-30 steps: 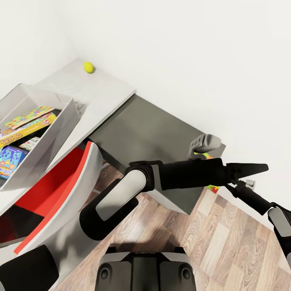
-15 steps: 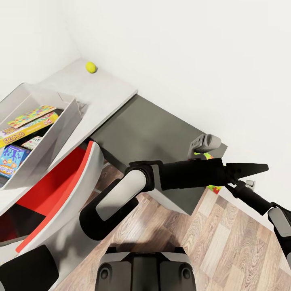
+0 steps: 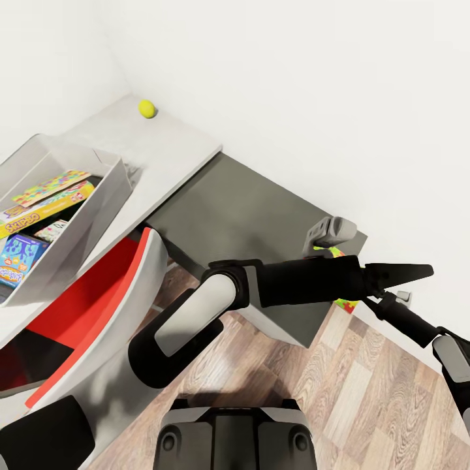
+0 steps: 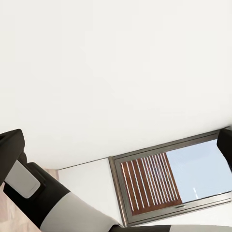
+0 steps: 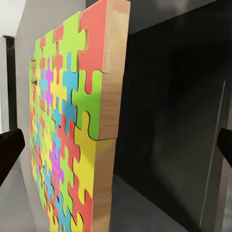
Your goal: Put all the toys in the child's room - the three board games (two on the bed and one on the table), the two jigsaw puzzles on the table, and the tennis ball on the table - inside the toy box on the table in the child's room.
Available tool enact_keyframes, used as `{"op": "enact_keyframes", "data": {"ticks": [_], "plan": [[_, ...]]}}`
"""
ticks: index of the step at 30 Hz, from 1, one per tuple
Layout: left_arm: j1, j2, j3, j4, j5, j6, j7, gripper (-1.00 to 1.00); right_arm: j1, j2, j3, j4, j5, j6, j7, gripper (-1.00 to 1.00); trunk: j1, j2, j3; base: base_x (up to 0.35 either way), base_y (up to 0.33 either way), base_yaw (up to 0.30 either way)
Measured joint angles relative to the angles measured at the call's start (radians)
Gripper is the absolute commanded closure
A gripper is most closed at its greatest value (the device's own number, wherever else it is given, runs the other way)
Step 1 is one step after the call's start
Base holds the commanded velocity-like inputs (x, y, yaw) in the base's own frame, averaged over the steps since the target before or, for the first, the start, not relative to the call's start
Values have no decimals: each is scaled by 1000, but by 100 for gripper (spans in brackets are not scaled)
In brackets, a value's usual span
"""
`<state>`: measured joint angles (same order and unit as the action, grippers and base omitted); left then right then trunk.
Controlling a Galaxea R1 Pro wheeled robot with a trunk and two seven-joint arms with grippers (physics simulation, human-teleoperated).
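Grey and L-shaped, the table (image 3: 241, 209) anchors everything: on its light section the toy box (image 3: 98, 196) holds board games (image 3: 39, 212) and a jigsaw puzzle (image 3: 49, 186), and the tennis ball (image 3: 147, 108) lies at the table's back corner by the wall. Beyond the table's dark far end, the right gripper (image 3: 331, 233) sits beside a second jigsaw puzzle (image 5: 72, 125), fingertips spread wide either side of it, not touching. The left gripper (image 3: 418, 269) is open.
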<state>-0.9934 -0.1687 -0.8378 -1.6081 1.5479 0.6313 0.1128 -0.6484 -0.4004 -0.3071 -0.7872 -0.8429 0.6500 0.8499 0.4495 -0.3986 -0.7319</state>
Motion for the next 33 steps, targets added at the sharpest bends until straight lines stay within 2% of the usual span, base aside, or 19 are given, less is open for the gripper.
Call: {"op": "enact_keyframes", "data": {"ticks": [20,33], "plan": [[0,0,0,0,0,0,-3,-100,-1,3,1,5,1,8,-2,-100,0,0,0,0,0,0],[0,0,0,0,0,0,-4,-100,-2,16,3,6,1,9,-3,-100,0,0,0,0,0,0]]}}
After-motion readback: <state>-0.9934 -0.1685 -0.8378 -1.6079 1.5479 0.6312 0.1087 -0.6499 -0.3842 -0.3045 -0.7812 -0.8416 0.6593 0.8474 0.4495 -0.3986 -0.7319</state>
